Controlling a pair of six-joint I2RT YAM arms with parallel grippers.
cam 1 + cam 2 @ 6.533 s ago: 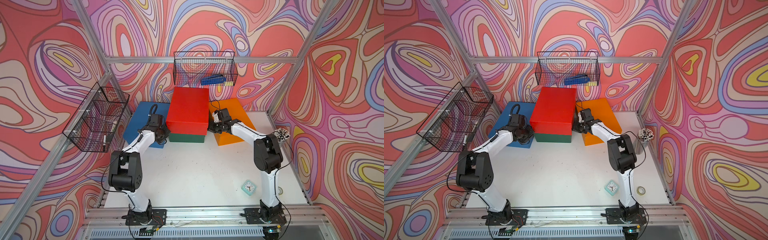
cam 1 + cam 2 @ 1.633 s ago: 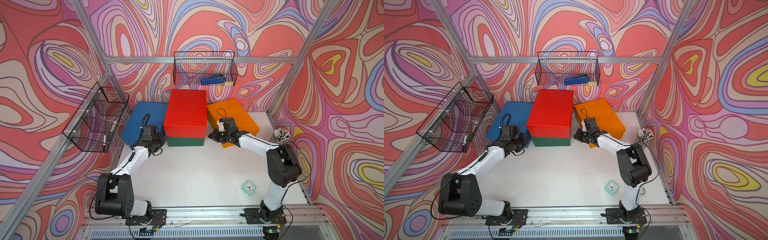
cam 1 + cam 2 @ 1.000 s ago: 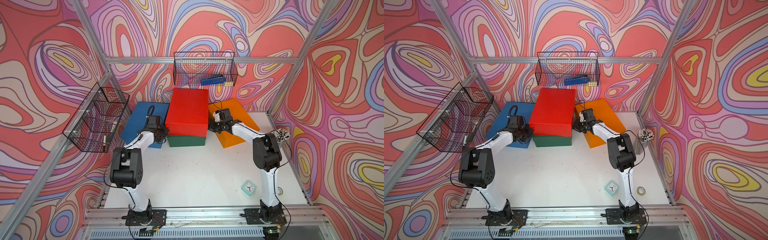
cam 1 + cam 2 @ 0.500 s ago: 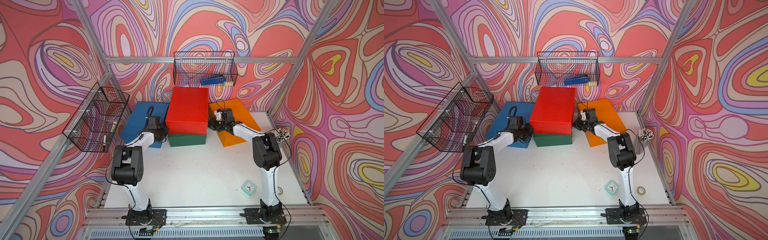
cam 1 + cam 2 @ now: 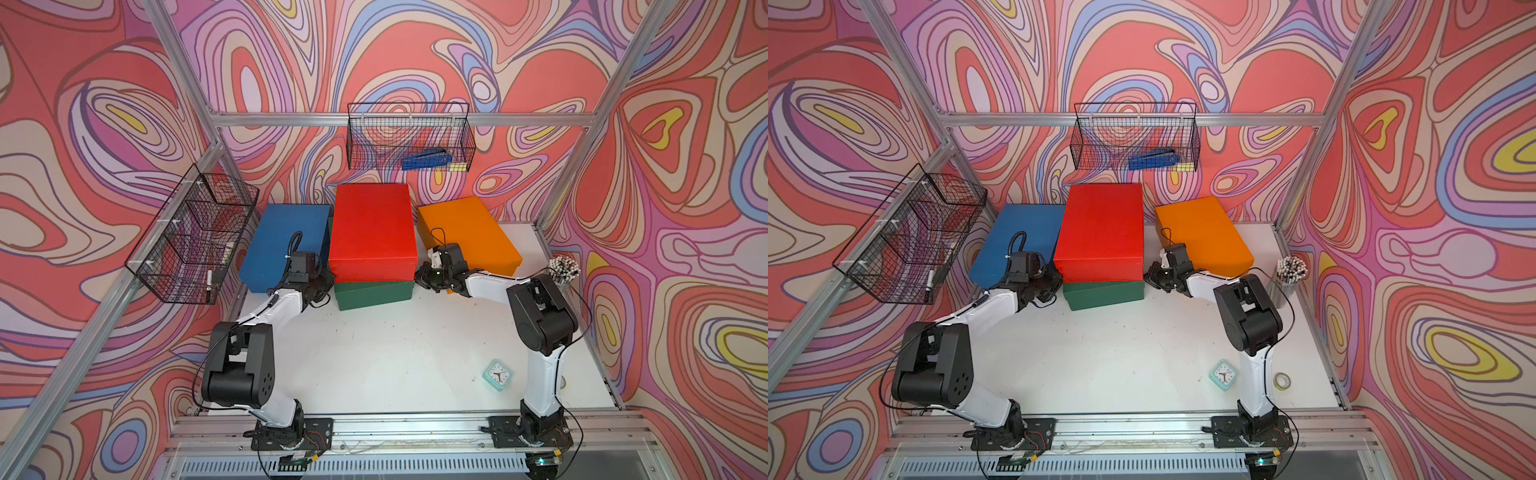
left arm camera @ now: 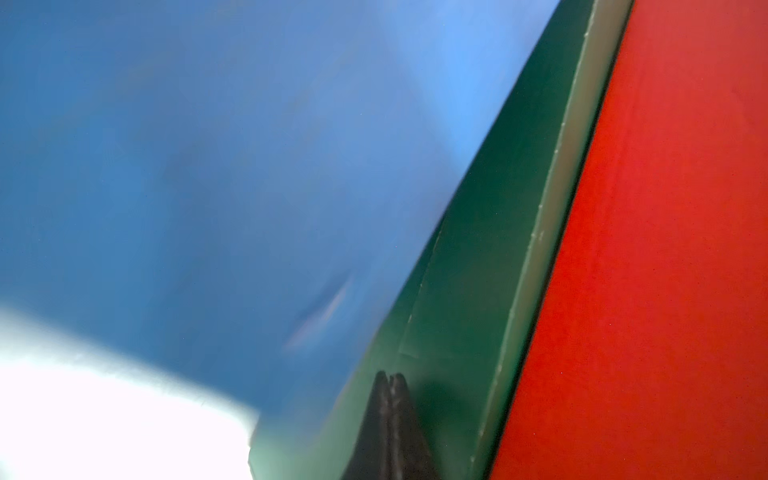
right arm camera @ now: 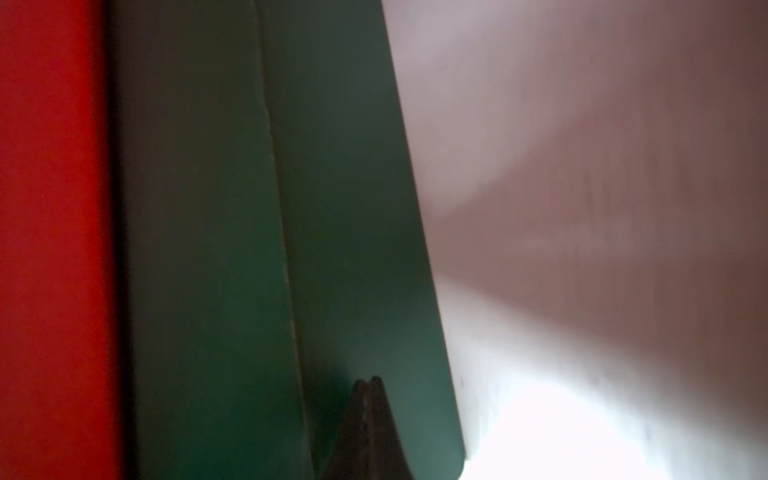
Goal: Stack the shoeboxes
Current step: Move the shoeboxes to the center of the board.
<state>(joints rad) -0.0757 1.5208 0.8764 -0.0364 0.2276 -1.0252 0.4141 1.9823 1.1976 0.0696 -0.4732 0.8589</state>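
We see both pairs of fingers clenched, with nothing between them. The left fingers point(image 6: 380, 419) point at one long side of the green box point(image 5: 374, 293), near its front corner. The right fingers point(image 7: 358, 419) point at the opposite side. Whether the tips touch the cardboard, we cannot tell.

Between the two pairs the red box point(image 5: 372, 226) lies on the green one, front edges nearly in line. A thin strip of green lid shows along the red edge on the left fingers' side.

The blue box point(image 5: 284, 245) stands just outside the left fingers, leaving only a narrow gap to the green box. The orange box point(image 5: 467, 232) stands outside the right fingers, turned at an angle, with more bare surface point(image 5: 395, 353) there. Toward the arm bases the surface is open, except a small clock point(image 5: 497, 375) and a roll of tape.
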